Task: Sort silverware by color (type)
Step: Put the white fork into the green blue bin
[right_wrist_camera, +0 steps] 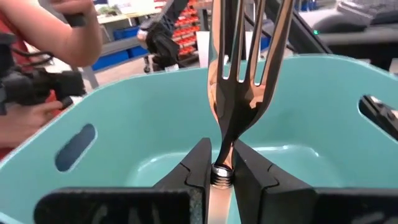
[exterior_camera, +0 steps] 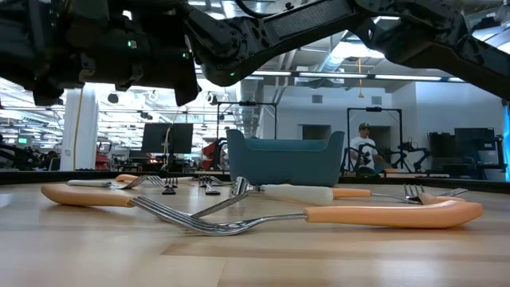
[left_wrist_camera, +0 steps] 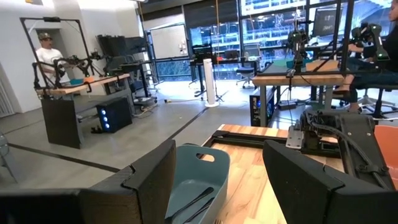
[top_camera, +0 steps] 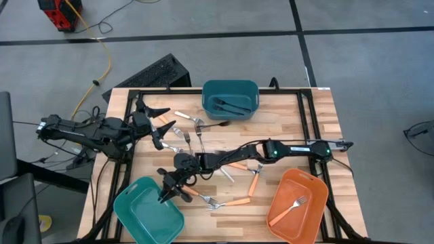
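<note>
My right gripper (top_camera: pixel 167 193) reaches across the table to the near left and is shut on a silver fork (right_wrist_camera: pixel 239 93), over the rim of the light teal bin (top_camera: pixel 129 201). My left gripper (top_camera: pixel 161 127) stands open at the far left with nothing between its fingers. It faces the dark teal bin (left_wrist_camera: pixel 205 171), which holds dark utensils (top_camera: pixel 230 105). Orange-handled forks (top_camera: pixel 254 179) and pale-handled forks (top_camera: pixel 183 115) lie loose on the table's middle. One fork (top_camera: pixel 293 203) lies in the orange bin (top_camera: pixel 312 186). My right gripper pinches the fork's narrow neck (right_wrist_camera: pixel 225 146), just ahead of a small ring at the handle, between its two fingers. The fork stands upright across the fingertips, tines pointing up. It is lifted clear, its head over the light teal bin's hollow (right_wrist_camera: pixel 124 124).
Loose forks (exterior_camera: pixel 382 214) lie crossed between the three bins. The right arm (top_camera: pixel 285 150) spans the table's middle. A black frame rail (top_camera: pixel 308 115) runs along the right side. A person's hand (right_wrist_camera: pixel 62 25) shows beyond the table.
</note>
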### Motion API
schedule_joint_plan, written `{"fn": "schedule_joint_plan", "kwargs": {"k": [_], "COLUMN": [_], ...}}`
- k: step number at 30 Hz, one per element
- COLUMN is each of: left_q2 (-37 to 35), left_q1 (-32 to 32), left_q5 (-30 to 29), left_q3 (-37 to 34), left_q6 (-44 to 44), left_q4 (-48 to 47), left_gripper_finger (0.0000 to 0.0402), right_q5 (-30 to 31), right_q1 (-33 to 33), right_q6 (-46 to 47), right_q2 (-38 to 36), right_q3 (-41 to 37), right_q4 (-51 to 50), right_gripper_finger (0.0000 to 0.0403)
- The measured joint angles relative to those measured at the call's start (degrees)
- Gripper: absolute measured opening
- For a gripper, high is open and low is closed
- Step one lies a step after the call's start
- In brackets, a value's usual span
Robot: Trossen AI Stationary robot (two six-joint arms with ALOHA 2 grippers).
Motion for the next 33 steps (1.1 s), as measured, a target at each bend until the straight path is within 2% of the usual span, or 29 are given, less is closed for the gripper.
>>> {"fn": "schedule_joint_plan", "kwargs": {"k": [12,26,33], "left_q2": [0.0,0.0,0.0], "left_q1": [0.0,0.0,0.0], "left_q5": [0.0,0.0,0.0], "left_q3": [0.0,0.0,0.0], "left_q6": [-0.8,-0.8,-0.8], "left_q4": [0.0,-0.1,-0.2], "left_gripper_finger": [0.0230,0.0230,0.0230], "right_q5": [2.3,2.9,2.8], "right_q1": [-0.1,-0.1,-0.1], "right_q6": [2.4,0.4,-0.6], "right_q2": [0.0,0.0,0.0], "right_q3": [0.0,0.0,0.0], "right_q4": [-0.3,-0.4,-0.3], "right_gripper_finger": [0.0076,0.0146,0.0162]}}
